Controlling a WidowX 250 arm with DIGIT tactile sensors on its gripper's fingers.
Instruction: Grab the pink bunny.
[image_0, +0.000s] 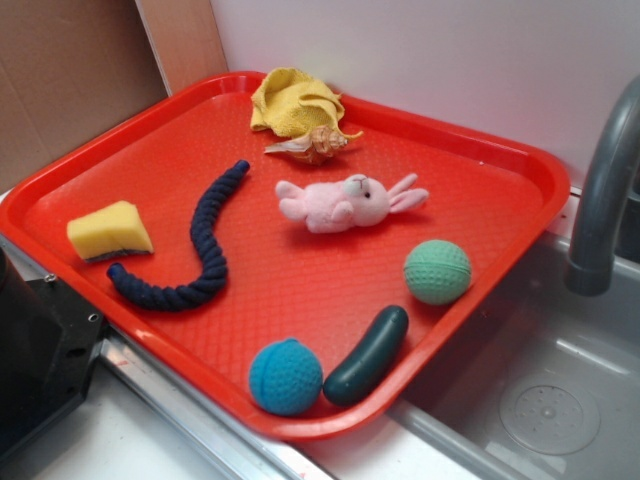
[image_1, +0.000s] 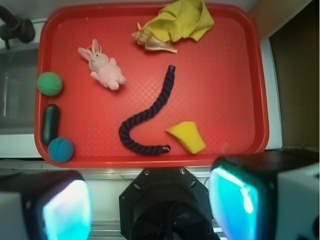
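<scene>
The pink bunny (image_0: 348, 202) lies on its side near the middle of the red tray (image_0: 500, 170), ears pointing right. In the wrist view the pink bunny (image_1: 103, 66) lies at the tray's upper left. My gripper (image_1: 152, 202) hangs high above the counter, off the tray's near edge, far from the bunny. Its two fingers (image_1: 65, 207) stand wide apart with nothing between them. In the exterior view only a dark part of the arm shows at the lower left; the gripper itself is out of view.
On the tray (image_1: 250, 75) lie a yellow cloth (image_0: 292, 102), a tan seashell (image_0: 315, 146), a dark blue rope (image_0: 205, 245), a yellow sponge (image_0: 110, 231), a green ball (image_0: 437, 271), a blue ball (image_0: 286, 376) and a dark green cucumber (image_0: 367, 356). A sink with a grey faucet (image_0: 605, 180) is at the right.
</scene>
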